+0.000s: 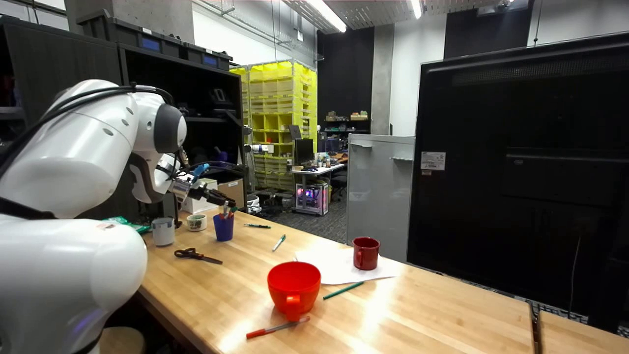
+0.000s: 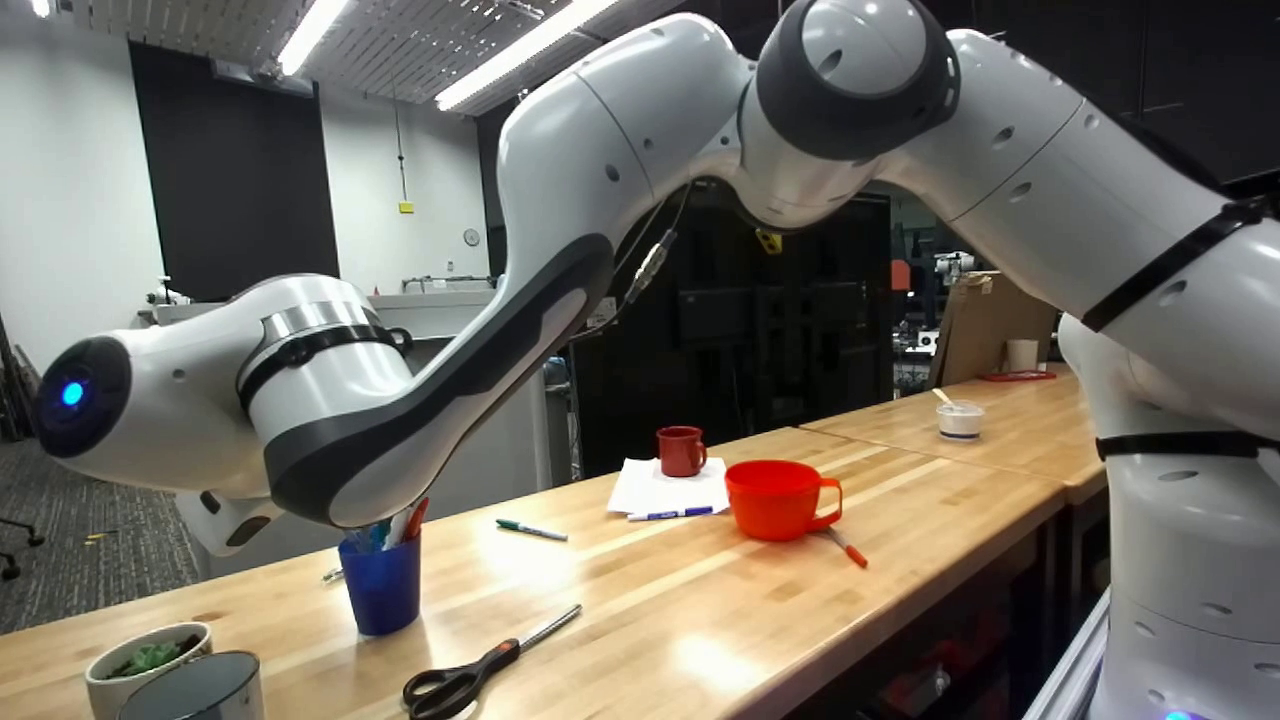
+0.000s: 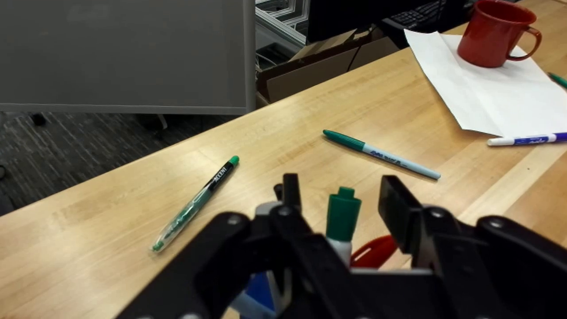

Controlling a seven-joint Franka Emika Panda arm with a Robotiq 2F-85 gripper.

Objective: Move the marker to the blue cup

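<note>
A white marker [image 3: 343, 217] with a green cap stands nearly upright between my fingers, a gap showing on each side of the cap. The gripper [image 3: 341, 179] is open, and in an exterior view it sits just over the blue cup [image 1: 224, 228]. Several pens rise from that cup. Its rim is mostly hidden by my jaws in the wrist view. A similar slim marker [image 3: 383, 156], pale with a green end, lies on the table beyond the fingers. Both exterior views show that marker [image 2: 531, 530] too, while in one of them the arm hides the gripper over the cup [image 2: 383, 590].
Scissors [image 1: 197, 255], a grey mug [image 1: 163, 231] and a potted plant [image 1: 196, 222] are near the cup. Farther along are a red bowl [image 1: 294, 287], a dark red cup [image 1: 366, 252] on paper, a green stick [image 1: 343, 290] and a red pen [image 1: 277, 328]. A green pen [image 3: 195, 204] lies nearby.
</note>
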